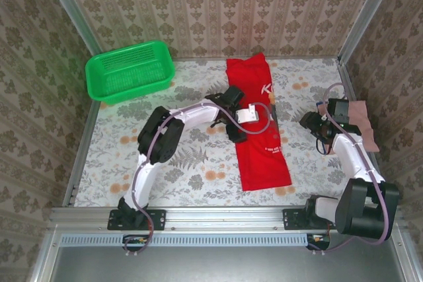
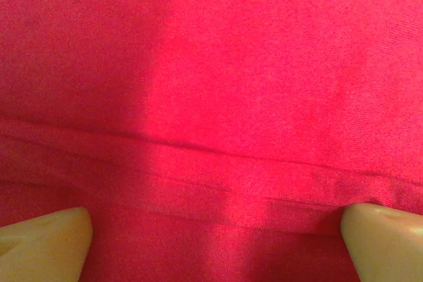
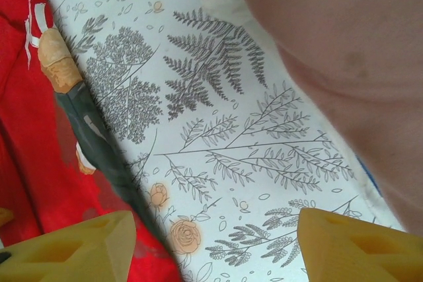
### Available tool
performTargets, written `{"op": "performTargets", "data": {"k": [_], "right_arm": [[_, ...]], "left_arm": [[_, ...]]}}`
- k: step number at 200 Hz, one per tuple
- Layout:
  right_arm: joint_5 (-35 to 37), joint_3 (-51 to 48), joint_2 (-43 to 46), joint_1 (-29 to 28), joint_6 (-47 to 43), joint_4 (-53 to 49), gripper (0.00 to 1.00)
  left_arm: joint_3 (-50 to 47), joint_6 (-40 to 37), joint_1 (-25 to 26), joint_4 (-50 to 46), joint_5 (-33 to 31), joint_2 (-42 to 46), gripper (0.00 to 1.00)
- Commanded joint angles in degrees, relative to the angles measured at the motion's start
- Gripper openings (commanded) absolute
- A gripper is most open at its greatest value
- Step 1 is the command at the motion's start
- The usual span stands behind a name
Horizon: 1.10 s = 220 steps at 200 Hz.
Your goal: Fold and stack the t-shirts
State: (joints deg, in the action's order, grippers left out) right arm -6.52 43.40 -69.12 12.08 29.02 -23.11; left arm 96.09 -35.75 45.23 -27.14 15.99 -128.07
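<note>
- The red t-shirt [image 1: 263,138] lies on the table [image 1: 192,163] folded into a long narrow strip. It runs from the back wall down toward the near edge, a little right of centre.
- In the top view its cloth is bright red, with white lettering near the far end and a small line of white text lower down.
- In the right wrist view the red t-shirt [image 3: 26,163] shows part of a cartoon print in tan, cream and dark grey along its edge.
- In the left wrist view the red t-shirt [image 2: 264,64] has a folded ridge running across the lower part of the picture, with flat cloth above it.
- The pink t-shirt [image 1: 363,118] is a plain dusty pink. It lies folded flat at the right edge of the table, well apart from the red one.
- In the right wrist view the pink t-shirt [image 3: 344,44] takes up the upper right corner, with fern-printed tabletop between it and the red cloth.
- The left gripper [image 1: 248,115] reaches over the left edge of the red strip at about mid-length.
- In its own camera the left gripper [image 2: 211,246] has its cream fingertips [image 2: 43,246] spread wide, right down by the red cloth with nothing pinched between them. Whether they touch the cloth cannot be told.
- The right gripper [image 1: 309,123] sits between the two shirts, just beside the pink one.
- In its own camera the right gripper [image 3: 211,249] is wide apart and empty, with yellow fingertips [image 3: 360,246] above bare tabletop.
- A green mesh basket [image 1: 129,70] stands at the far left corner.
</note>
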Motion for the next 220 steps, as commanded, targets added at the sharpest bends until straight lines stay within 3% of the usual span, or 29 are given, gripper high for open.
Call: {"op": "performTargets", "data": {"k": [1, 59, 119, 177, 220], "right_arm": [[-1.3, 0.7, -0.4, -1.5, -1.5, -0.3, 0.67], [-1.6, 0.6, -5.3, -7.6, -0.4, 3.2, 0.67], [-0.7, 10.9, -20.5, -16.3, 0.5, 6.8, 0.68], [-2.4, 25.6, -37.0, -18.3, 1.7, 6.2, 0.56], [-4.2, 35.1, -45.3, -18.3, 0.6, 4.5, 0.44]], "left_arm": [[-4.4, -2.6, -2.3, -4.9, -3.4, 1.9, 1.0], [-8.4, -3.9, -3.4, -1.9, -0.2, 7.2, 1.0], [-14.3, 4.6, -4.7, 7.4, 0.1, 17.8, 1.0], [-27.2, 15.9, -5.4, 17.6, -2.7, 28.9, 1.0], [-31.1, 22.7, -5.2, 19.6, -5.4, 33.5, 1.0]]}}
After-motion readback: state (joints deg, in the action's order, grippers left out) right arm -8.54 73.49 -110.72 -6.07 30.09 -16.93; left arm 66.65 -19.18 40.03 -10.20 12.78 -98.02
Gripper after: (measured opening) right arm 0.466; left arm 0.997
